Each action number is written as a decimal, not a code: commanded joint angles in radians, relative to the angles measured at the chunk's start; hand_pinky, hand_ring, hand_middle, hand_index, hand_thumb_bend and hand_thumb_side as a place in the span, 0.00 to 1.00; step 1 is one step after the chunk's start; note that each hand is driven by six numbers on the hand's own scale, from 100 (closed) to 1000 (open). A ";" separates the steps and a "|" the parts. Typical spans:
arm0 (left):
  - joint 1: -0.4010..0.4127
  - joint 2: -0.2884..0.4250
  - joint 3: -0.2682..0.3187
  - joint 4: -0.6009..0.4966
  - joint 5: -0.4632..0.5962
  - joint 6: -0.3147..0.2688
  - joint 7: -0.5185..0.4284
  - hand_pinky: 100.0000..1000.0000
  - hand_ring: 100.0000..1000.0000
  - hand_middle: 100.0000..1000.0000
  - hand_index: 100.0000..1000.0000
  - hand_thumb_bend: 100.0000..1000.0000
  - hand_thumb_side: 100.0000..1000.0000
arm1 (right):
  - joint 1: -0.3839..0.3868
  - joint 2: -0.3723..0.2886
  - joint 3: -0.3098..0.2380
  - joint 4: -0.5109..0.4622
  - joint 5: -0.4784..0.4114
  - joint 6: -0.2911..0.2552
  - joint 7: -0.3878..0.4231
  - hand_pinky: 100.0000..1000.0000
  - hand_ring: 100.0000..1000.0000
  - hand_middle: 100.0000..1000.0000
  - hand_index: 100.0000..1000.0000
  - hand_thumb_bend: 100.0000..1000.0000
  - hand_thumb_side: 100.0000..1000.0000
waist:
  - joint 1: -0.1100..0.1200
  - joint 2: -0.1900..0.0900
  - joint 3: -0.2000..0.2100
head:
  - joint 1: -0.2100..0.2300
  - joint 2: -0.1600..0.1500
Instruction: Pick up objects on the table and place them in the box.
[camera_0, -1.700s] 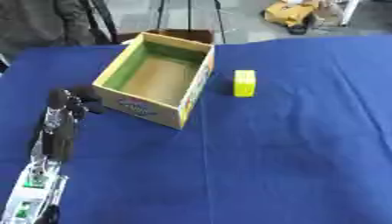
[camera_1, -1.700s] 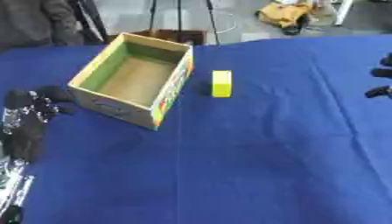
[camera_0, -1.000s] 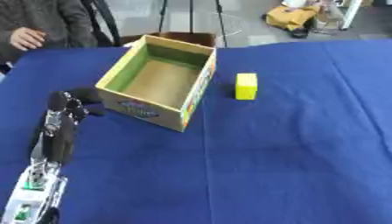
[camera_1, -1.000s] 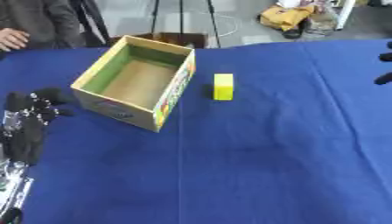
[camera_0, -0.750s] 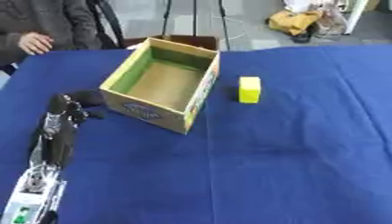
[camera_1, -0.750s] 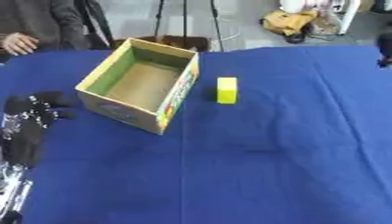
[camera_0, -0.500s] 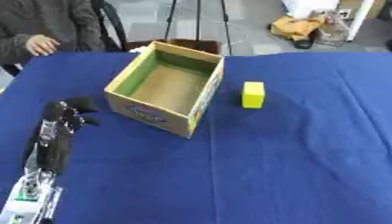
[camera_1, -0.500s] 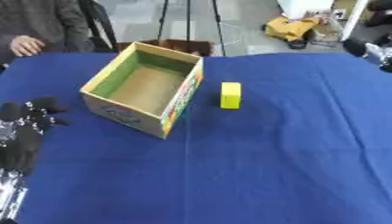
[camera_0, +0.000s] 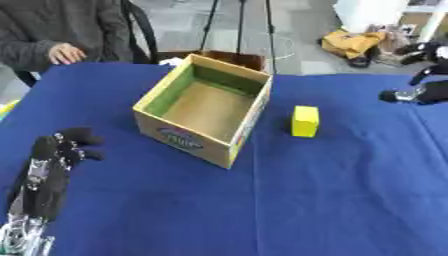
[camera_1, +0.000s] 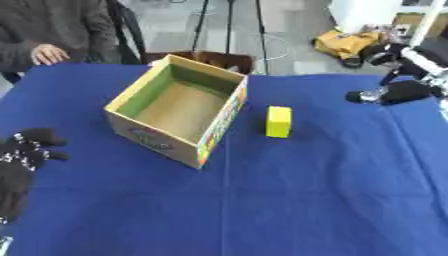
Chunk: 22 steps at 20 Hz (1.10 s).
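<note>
An open cardboard box (camera_0: 179, 142) with green inner walls and a bare brown floor stands left of the middle of the blue table. To its right a yellow block (camera_0: 304, 121) stands alone on the cloth. My right hand (camera_1: 395, 91) hangs at the right edge, well to the right of the block, with its fingers extended leftward and nothing in them. My left hand (camera_0: 54, 161) hangs above the table at the lower left, short of the box, fingers relaxed and holding nothing.
The blue cloth (camera_0: 332, 200) is bare in front of the box and block. Beyond the table's far edge are a brown object (camera_0: 229, 56), tripod legs (camera_0: 241, 25) and a yellow bag (camera_0: 353, 43) on the floor.
The camera has tilted, so the whole picture shifted down. My right hand has come in from the right edge toward the block. Box and block stay put; my left hand has shifted a little.
</note>
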<state>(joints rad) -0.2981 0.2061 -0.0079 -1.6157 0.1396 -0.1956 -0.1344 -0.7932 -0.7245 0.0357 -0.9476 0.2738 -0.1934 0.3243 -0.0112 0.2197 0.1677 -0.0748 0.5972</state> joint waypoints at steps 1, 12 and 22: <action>-0.015 0.015 -0.001 -0.022 0.005 -0.001 -0.005 0.54 0.67 0.51 0.69 0.79 0.88 | -0.026 -0.021 -0.017 0.022 0.032 -0.018 0.007 0.53 0.85 0.86 0.86 0.65 0.20 | 0.000 -0.015 0.001 | -0.007 -0.012; -0.027 0.003 -0.009 -0.024 0.007 0.000 -0.012 0.54 0.66 0.51 0.69 0.80 0.88 | -0.103 0.073 0.009 0.075 0.073 -0.036 0.083 0.57 0.89 0.89 0.87 0.65 0.17 | -0.002 0.009 0.056 | -0.057 -0.024; -0.027 -0.006 -0.014 -0.023 0.009 0.001 -0.017 0.54 0.66 0.51 0.69 0.81 0.88 | -0.141 0.162 0.034 0.105 0.102 -0.050 0.130 0.58 0.89 0.89 0.88 0.67 0.19 | 0.004 0.011 0.072 | -0.069 -0.020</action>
<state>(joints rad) -0.3137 0.1928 -0.0209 -1.6185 0.1439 -0.1935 -0.1486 -0.9081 -0.5513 0.0693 -0.8384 0.3646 -0.2405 0.4475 -0.0089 0.2460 0.2399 -0.1405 0.5867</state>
